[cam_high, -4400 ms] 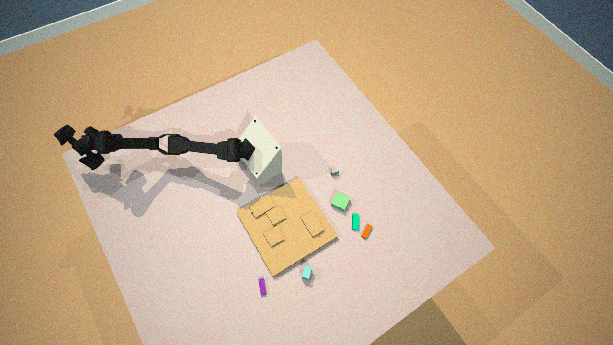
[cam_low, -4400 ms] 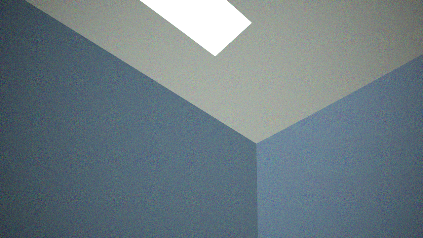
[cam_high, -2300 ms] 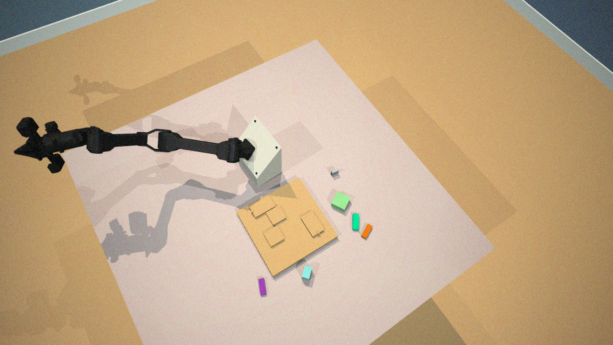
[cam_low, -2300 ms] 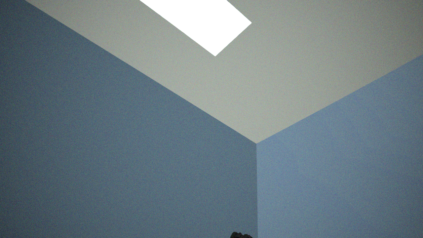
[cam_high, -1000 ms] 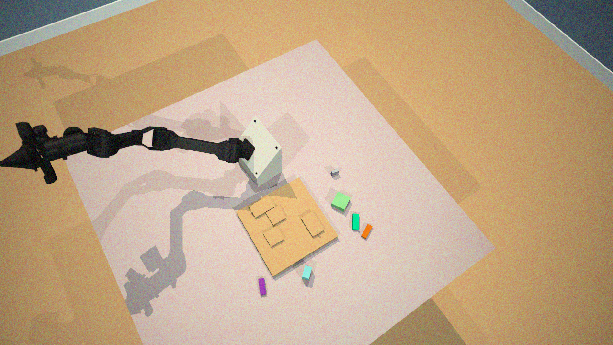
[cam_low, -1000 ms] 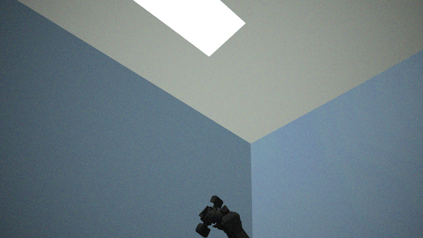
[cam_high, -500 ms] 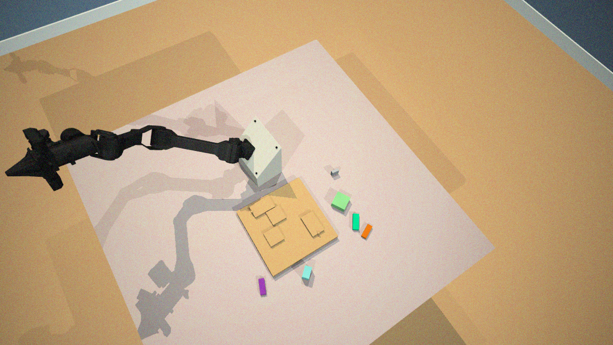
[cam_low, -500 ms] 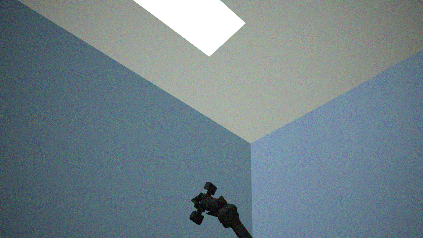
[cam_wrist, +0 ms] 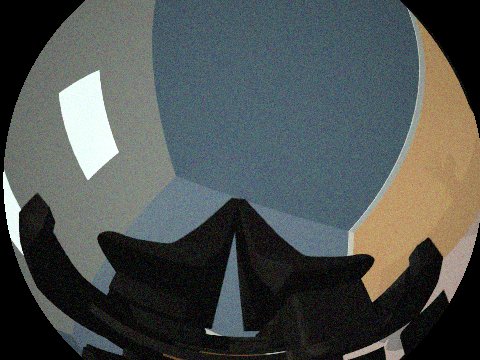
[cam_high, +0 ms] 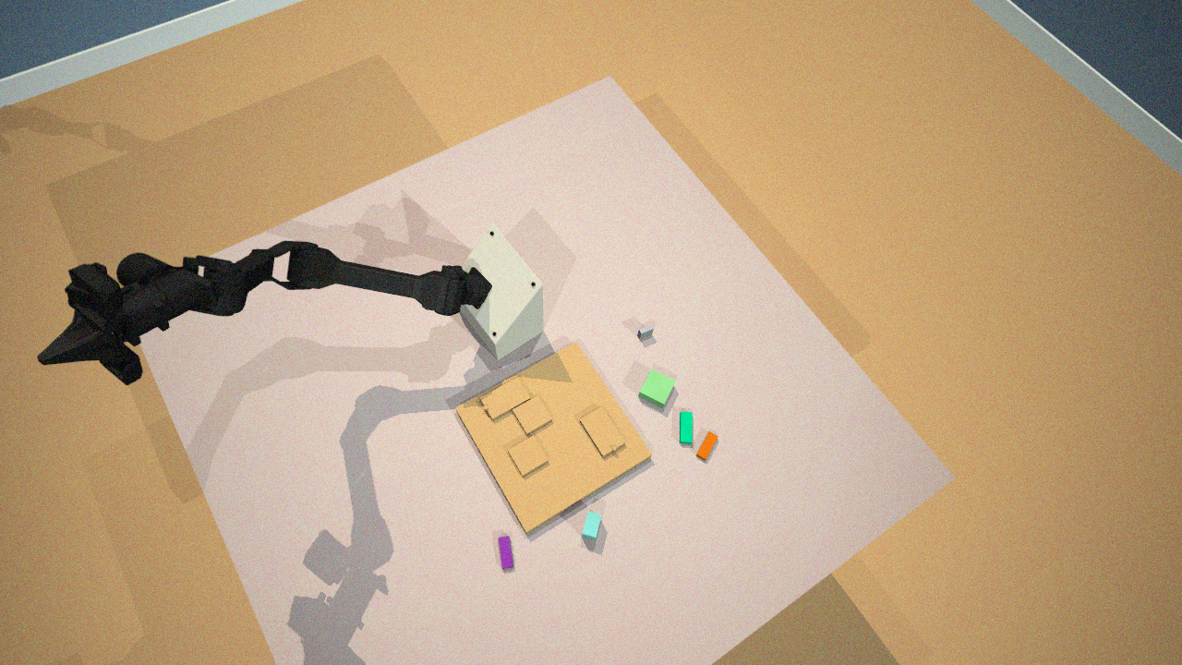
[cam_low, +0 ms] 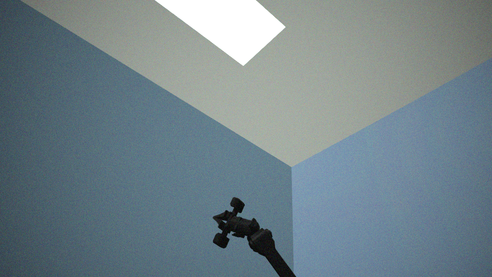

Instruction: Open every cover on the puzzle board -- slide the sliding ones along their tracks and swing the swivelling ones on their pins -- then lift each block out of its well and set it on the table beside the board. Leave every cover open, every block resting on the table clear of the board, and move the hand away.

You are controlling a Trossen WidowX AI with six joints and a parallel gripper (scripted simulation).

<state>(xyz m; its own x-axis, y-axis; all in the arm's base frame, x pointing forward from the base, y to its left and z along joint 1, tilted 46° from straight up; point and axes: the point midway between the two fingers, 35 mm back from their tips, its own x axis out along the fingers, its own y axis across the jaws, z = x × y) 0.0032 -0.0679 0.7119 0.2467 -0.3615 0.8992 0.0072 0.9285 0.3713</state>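
Pink mat's got the board [cam_high: 551,438] sitting mid-table with six blocks [cam_high: 657,387] scattered around it, your gripper [cam_high: 62,351] is clenched on nothing way off left, so you're basically still on the cover-opening step, just head in to the board.

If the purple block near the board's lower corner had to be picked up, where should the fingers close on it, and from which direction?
Come straight down on the purple block and close across its two long sides at mid-length. It lies flat on the mat as a narrow bar, so the short width probably fits between the fingers, and nothing crowds it: the board and the cyan block stand apart. The gripper is shut and empty, so it must open first.
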